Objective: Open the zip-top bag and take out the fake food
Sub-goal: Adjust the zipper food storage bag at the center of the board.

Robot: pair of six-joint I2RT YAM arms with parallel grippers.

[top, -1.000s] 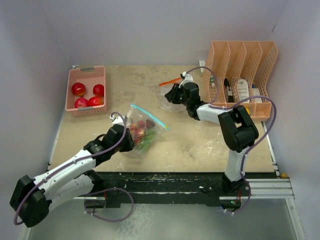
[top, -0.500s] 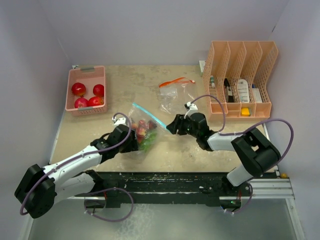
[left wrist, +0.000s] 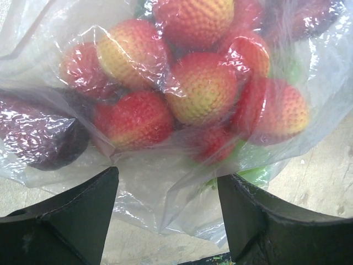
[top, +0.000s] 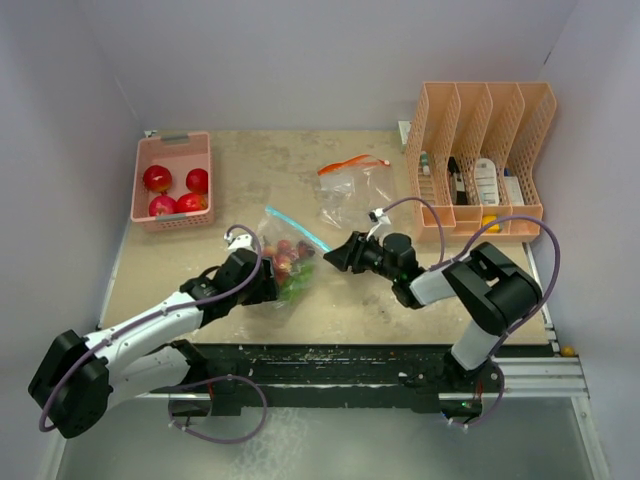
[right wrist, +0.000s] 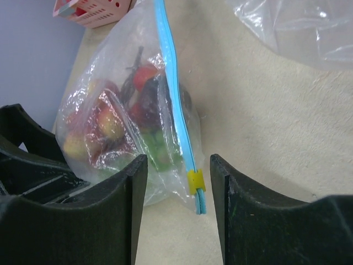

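Near the arms, the zip-top bag (top: 285, 265) lies on the surface (top: 400, 300), sealed, holding the fake food (left wrist: 198, 88): strawberries, dark and green pieces. The left gripper (left wrist: 165, 182) gapes at its base, and the right gripper (right wrist: 177, 163) is spread around the yellow slider (right wrist: 195, 181). Farther back, a pink basket (top: 170, 222) holds four red balls (top: 157, 178).

The zip-top bag (right wrist: 105, 72) is thin, crinkly clear plastic. The fake food (left wrist: 201, 88) inside looks glossy and dimpled
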